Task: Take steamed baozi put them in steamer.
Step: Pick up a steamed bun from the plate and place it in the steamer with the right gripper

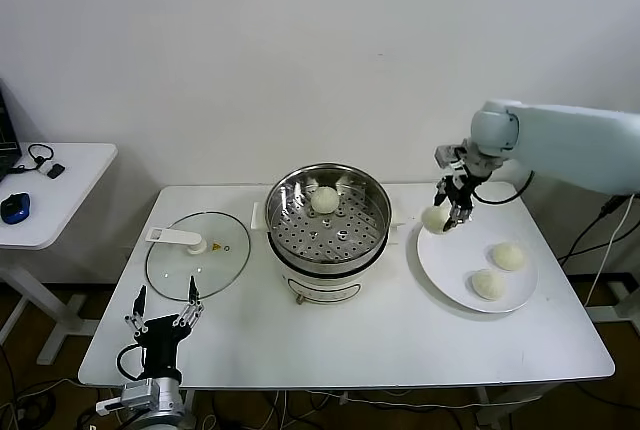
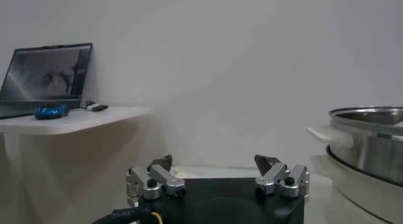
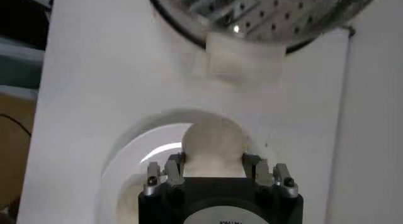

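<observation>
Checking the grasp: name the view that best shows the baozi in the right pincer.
Right wrist view: the baozi sits between the right pincer fingers, above the plate. Head view shows it small. Left wrist view misses it.

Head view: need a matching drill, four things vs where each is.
Things:
1. glass lid
2. bun in steamer
3. held bun
4. left gripper

Places:
A. between the right gripper fingers, over the plate edge
B. flat on the table, left of the steamer
C. at the table's front left edge
D. on the perforated tray

Pairs: 1-B, 2-D, 3-A, 4-C
</observation>
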